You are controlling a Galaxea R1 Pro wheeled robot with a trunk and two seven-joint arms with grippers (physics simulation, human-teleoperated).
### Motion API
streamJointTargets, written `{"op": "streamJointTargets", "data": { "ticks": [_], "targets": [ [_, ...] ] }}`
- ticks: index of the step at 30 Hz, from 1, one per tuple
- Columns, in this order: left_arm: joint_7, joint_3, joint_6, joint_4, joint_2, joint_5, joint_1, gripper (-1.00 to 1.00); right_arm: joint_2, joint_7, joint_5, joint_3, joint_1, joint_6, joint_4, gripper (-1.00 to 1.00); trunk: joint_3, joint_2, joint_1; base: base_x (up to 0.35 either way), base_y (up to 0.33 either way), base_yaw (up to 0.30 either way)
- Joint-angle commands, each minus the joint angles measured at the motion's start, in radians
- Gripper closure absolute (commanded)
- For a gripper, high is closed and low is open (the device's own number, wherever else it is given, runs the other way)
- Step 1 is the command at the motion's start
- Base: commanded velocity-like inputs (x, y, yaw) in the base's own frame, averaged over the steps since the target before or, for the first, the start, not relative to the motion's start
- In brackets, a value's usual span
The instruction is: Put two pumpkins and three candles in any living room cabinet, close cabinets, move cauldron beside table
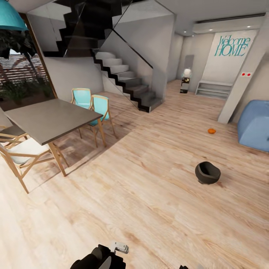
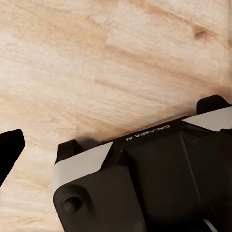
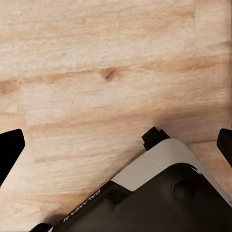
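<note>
One small orange pumpkin [image 1: 212,130] lies on the wooden floor at the right, far ahead of me. Nearer, also on the floor at the right, stands the black cauldron [image 1: 207,173], tipped slightly with its mouth up. Both are well beyond my arms. In the left wrist view my left gripper [image 2: 116,145] hangs over the floor and my own base, one black fingertip [image 2: 10,150] at the frame's edge. My right gripper [image 3: 116,145] is open and empty, its fingertips [image 3: 10,150] wide apart over the floor. The candles, the cabinet and the coffee table are out of view.
A grey dining table [image 1: 48,117] with wooden and turquoise chairs [image 1: 98,108] stands at the left. A black staircase [image 1: 127,80] rises behind it. A blue seat [image 1: 254,125] sits at the right edge beside a white pillar [image 1: 243,80]. Open wooden floor stretches ahead.
</note>
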Motion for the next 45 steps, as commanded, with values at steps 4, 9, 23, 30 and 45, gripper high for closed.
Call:
{"op": "streamJointTargets", "data": {
  "ticks": [4, 9, 23, 30, 45],
  "targets": [
    [0.008, -0.005, 0.001, -0.001, 0.001, 0.011, -0.001, -1.0, 0.0, -0.008, -0.004, 0.004, 0.0, 0.005, -0.002, -1.0, -0.001, -0.001, 0.0, 0.0, 0.0, -0.28],
    [0.008, -0.006, 0.0, -0.001, 0.001, 0.011, -0.001, -1.0, 0.0, -0.008, -0.004, 0.004, 0.0, 0.005, -0.002, -1.0, -0.001, -0.001, 0.0, 0.0, 0.0, -0.28],
    [0.011, -0.006, -0.003, -0.001, 0.001, 0.011, -0.001, -1.0, 0.0, -0.008, -0.004, 0.004, 0.0, 0.005, -0.002, -1.0, -0.001, -0.001, 0.0, 0.057, 0.0, -0.28],
    [0.011, -0.006, -0.003, -0.001, 0.001, 0.01, -0.001, -1.0, 0.0, -0.009, -0.004, 0.004, 0.0, 0.005, -0.002, -1.0, -0.001, -0.001, 0.0, 0.105, 0.0, -0.28],
    [0.011, -0.005, -0.007, 0.0, 0.004, 0.009, -0.001, -1.0, 0.0, -0.009, -0.004, 0.004, 0.0, 0.005, -0.002, -1.0, -0.001, -0.001, 0.0, 0.216, 0.097, -0.28]
  ]
}}
